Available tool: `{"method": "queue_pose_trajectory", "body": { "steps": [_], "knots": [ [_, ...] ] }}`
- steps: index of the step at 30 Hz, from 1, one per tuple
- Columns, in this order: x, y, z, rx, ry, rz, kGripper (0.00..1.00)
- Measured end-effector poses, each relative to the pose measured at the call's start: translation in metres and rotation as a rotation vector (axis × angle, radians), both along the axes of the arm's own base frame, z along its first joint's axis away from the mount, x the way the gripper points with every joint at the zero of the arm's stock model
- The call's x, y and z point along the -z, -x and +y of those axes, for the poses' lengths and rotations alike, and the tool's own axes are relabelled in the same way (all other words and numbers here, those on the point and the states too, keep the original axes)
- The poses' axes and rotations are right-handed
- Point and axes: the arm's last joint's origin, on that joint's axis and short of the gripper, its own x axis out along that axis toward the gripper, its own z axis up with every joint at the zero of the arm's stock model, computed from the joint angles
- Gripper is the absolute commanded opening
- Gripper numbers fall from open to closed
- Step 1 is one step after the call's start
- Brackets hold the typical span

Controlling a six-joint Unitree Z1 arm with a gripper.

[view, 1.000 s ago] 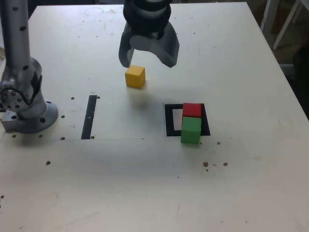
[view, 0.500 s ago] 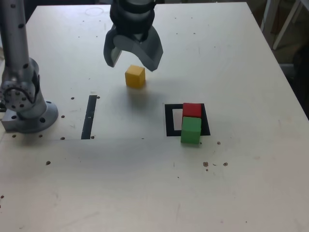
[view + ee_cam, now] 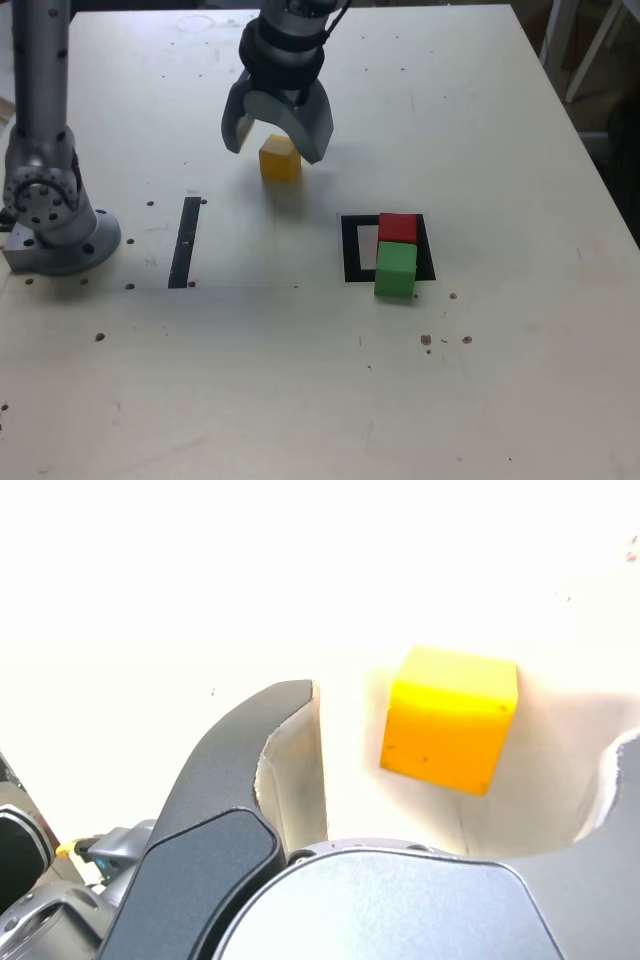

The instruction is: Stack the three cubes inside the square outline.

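The yellow cube (image 3: 280,159) rests on the table, and my gripper (image 3: 277,141) hangs open right over it with one finger on each side. In the wrist view the yellow cube (image 3: 449,721) lies between the two dark fingers (image 3: 262,750), and neither one touches it. The black square outline (image 3: 352,250) lies toward the exterior view's right. The red cube (image 3: 397,228) sits at that outline's far right corner. Directly in front of the red one stands the green cube (image 3: 396,270), over the outline's near right edge.
The arm's grey base (image 3: 50,215) stands at the exterior view's left. A narrow black strip (image 3: 185,241) lies on the table between the base and the outline. Small dark specks dot the tabletop.
My gripper has come down and shifted toward the exterior view's left, from above and behind the yellow cube to straddling it. The cubes have not moved.
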Motion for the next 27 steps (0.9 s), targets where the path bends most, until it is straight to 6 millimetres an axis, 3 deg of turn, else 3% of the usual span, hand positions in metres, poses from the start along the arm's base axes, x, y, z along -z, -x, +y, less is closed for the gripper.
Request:
{"method": "queue_pose_trajectory", "body": {
  "steps": [10, 19, 27],
  "knots": [
    [0.020, -0.011, 0.009, -0.003, 0.041, 0.023, 0.73],
    [0.024, -0.013, 0.011, -0.013, 0.036, 0.005, 0.37],
    [0.024, -0.013, 0.011, -0.020, 0.033, 0.002, 0.33]
  ]
}}
